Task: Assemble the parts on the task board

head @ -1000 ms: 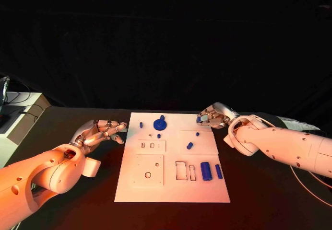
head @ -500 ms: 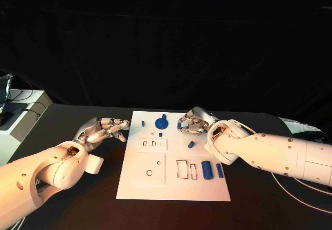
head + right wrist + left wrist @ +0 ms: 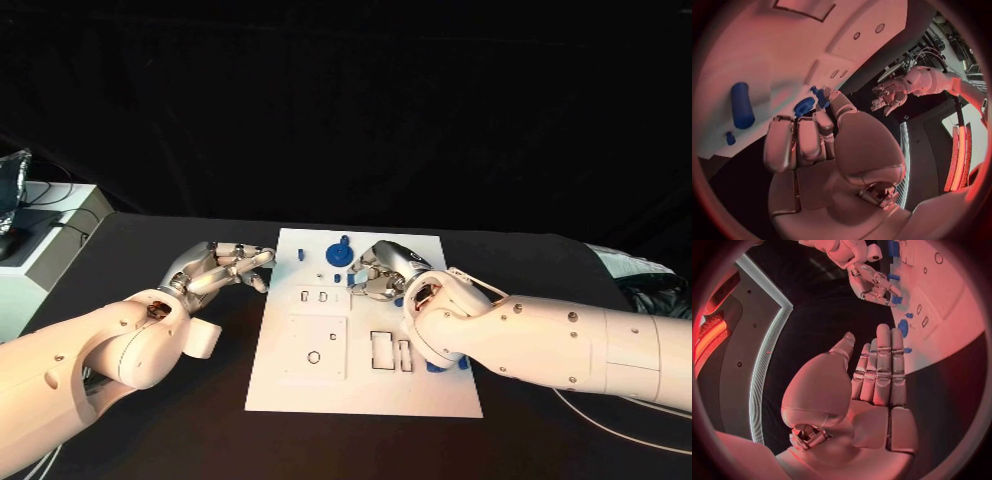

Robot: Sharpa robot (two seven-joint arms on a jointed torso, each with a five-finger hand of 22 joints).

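Two hands sit over my black tabletop (image 3: 159, 240). The white task board (image 3: 361, 385) lies flat, a smooth rectangle with its long axis running away from me. A round blue disc part (image 3: 338, 255) stands near its far edge, and a blue cylinder (image 3: 741, 105) lies on its side. My right hand (image 3: 384, 270) hovers over the board with fingers curled; I cannot tell whether it grips anything. My left hand (image 3: 224, 268) hangs beside the board's left edge, fingers straight, holding nothing.
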